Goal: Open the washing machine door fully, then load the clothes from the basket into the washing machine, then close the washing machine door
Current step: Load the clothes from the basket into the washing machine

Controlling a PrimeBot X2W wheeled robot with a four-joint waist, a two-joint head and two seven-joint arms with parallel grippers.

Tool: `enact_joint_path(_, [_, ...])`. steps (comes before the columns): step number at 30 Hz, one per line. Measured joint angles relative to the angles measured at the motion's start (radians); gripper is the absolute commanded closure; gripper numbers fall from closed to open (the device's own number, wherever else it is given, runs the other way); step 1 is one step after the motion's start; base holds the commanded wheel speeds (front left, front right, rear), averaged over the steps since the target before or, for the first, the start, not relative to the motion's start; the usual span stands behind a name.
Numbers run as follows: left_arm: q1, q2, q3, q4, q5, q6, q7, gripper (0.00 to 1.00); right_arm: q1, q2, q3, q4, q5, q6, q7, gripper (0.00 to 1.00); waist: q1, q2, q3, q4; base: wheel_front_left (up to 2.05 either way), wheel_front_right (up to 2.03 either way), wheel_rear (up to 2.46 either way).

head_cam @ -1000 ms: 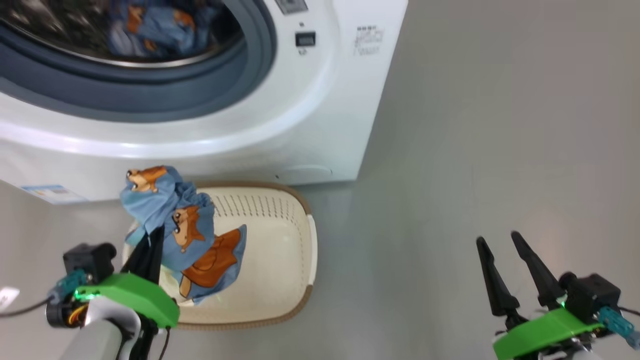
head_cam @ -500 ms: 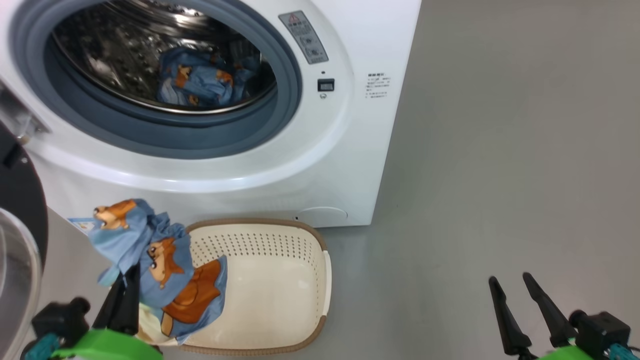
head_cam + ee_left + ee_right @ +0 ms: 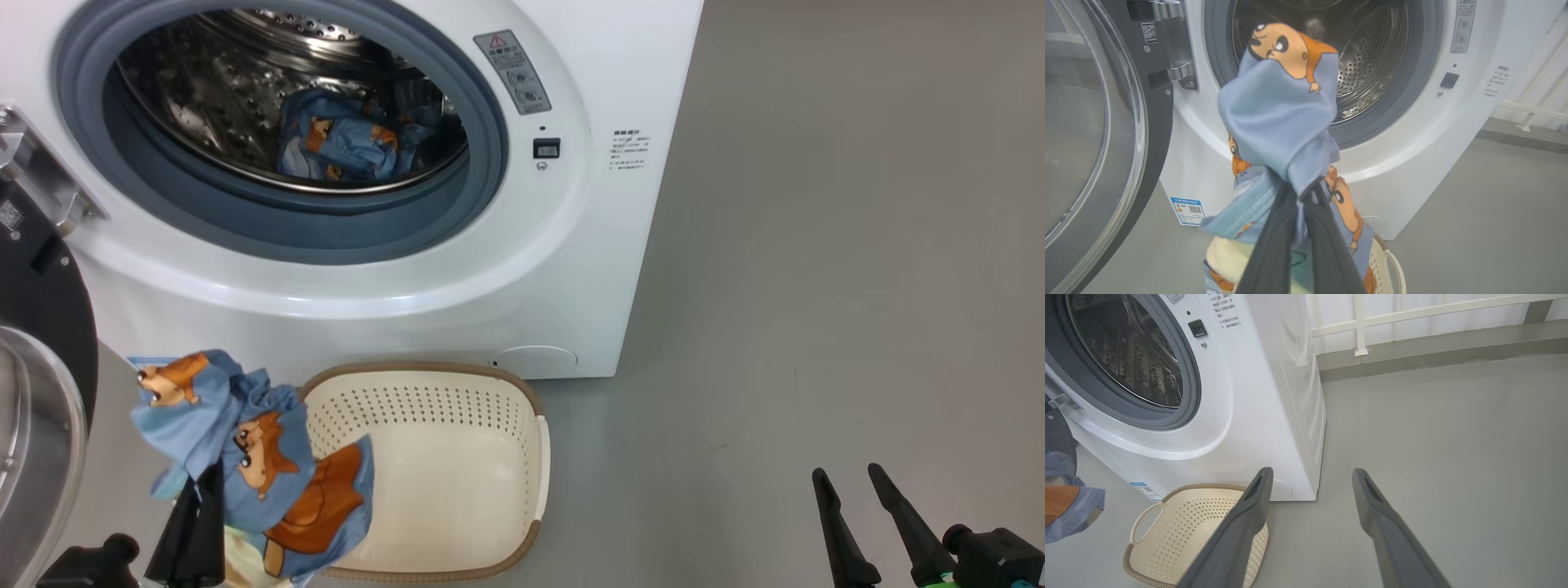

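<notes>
Clothes (image 3: 245, 457) held at basket (image 3: 424, 369) edge
Left gripper (image 3: 196, 510) pinches them before the washing machine (image 3: 571, 269), its door (image 3: 45, 306) swung wide left; right gripper (image 3: 849, 482), fingers spread, hangs over open floor (image 3: 816, 286).

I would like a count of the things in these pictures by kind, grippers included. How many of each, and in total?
washing machine: 1
door: 1
basket: 1
clothes: 2, drum bundle and held bundle
grippers: 2, left gripper and right gripper
total: 7
</notes>
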Motion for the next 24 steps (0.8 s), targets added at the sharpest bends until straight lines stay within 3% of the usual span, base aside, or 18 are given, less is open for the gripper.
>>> enact_joint_path(7, [-0.053, -0.002, -0.002, -0.009, -0.012, 0.000, 0.000, 1.00, -0.013, 0.002, 0.010, -0.005, 0.000, 0.000, 0.000, 0.00, 0.0000, 0.0000, 0.035, -0.003, 0.00, 0.00, 0.00])
enact_joint_path(20, [-0.494, 0.018, -0.021, 0.105, -0.059, 0.000, 0.000, 1.00, -0.135, 0.026, 0.039, -0.015, -0.006, 0.000, 0.000, 0.00, 0.0000, 0.0000, 0.174, -0.029, 0.00, 0.00, 0.00])
enact_joint_path(24, [-0.630, 0.049, -0.029, 0.180, -0.063, 0.000, 0.000, 1.00, -0.177, 0.038, 0.059, -0.020, -0.010, 0.000, 0.000, 0.00, 0.0000, 0.0000, 0.220, -0.052, 0.00, 0.00, 0.00])
